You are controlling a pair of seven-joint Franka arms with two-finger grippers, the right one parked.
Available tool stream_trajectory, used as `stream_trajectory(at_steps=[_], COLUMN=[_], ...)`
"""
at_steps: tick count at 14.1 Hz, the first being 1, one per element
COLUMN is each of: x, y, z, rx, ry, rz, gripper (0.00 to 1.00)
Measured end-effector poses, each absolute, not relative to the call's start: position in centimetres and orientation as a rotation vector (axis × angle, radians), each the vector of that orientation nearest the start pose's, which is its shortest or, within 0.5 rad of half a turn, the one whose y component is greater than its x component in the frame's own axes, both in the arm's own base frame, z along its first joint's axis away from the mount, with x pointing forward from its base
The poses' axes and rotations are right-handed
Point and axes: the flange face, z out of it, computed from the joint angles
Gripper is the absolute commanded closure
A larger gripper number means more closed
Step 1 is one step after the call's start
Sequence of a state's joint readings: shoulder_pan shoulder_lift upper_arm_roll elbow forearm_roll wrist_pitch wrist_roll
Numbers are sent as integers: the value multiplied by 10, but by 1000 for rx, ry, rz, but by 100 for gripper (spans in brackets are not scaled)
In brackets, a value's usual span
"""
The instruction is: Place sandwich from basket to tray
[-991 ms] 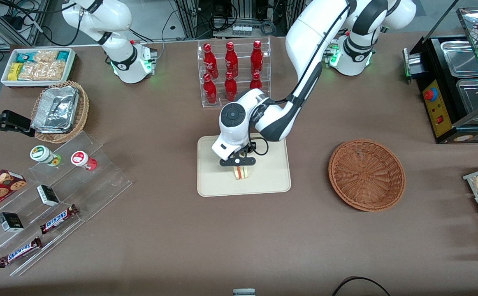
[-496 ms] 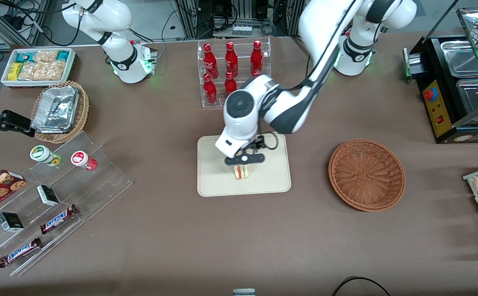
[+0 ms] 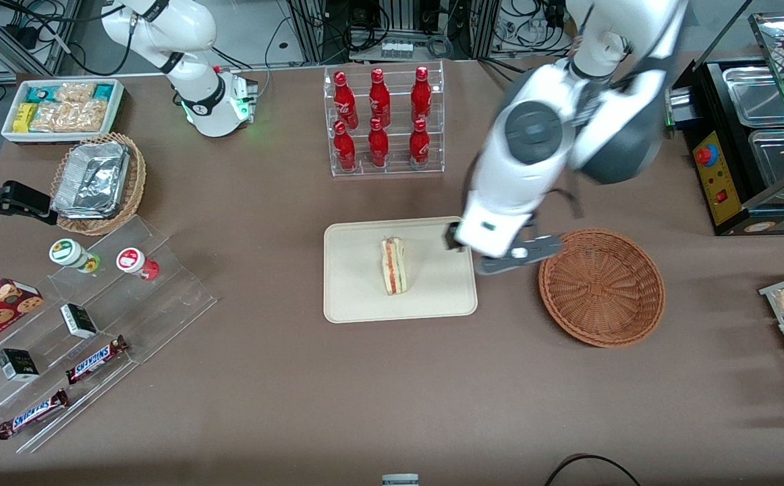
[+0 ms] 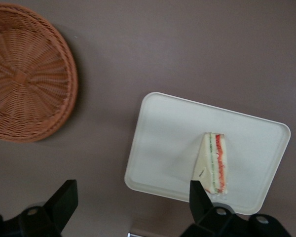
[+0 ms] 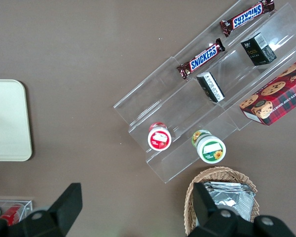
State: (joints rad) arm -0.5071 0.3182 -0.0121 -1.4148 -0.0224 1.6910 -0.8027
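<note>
The sandwich (image 3: pixel 394 265) (image 4: pixel 214 160), a pale wedge with red, orange and green layers, lies on the cream tray (image 3: pixel 351 297) (image 4: pixel 163 143) near its middle, with nothing touching it. The reddish-brown wicker basket (image 3: pixel 601 287) (image 4: pixel 24 74) sits empty beside the tray, toward the working arm's end of the table. My left gripper (image 3: pixel 498 254) (image 4: pixel 130 207) hangs high above the table, over the gap between tray edge and basket. It is open, its black fingers (image 4: pixel 200 197) wide apart and holding nothing. The tray's corner (image 5: pixel 10 123) also appears in the right wrist view.
A clear rack of red bottles (image 3: pixel 384 121) stands farther from the front camera than the tray. Toward the parked arm's end are a tan basket of foil containers (image 3: pixel 98 182), a white snack bin (image 3: pixel 61 108) and acrylic steps with candy bars (image 3: pixel 75 324). A black appliance (image 3: pixel 749 148) is at the working arm's end.
The gripper was down over the sandwich on the tray; it has since let go, risen and swung toward the basket. The sandwich stays on the tray.
</note>
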Motion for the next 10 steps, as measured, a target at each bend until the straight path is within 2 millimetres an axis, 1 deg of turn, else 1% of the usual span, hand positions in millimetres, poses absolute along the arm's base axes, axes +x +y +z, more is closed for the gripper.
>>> stream_trajectory(at_steps=[2,4,7,8,10], x=[564,560,556,556,554], y=[-284,-238,-170,-149,-116], z=[535,549,573,580,588], rx=[-3111,-3118,-3118,-3120,-3125], ry=[-435,-397,-434,-419,-375], rz=[65,63,57,58,72], gripper=[0,0,0,0,0])
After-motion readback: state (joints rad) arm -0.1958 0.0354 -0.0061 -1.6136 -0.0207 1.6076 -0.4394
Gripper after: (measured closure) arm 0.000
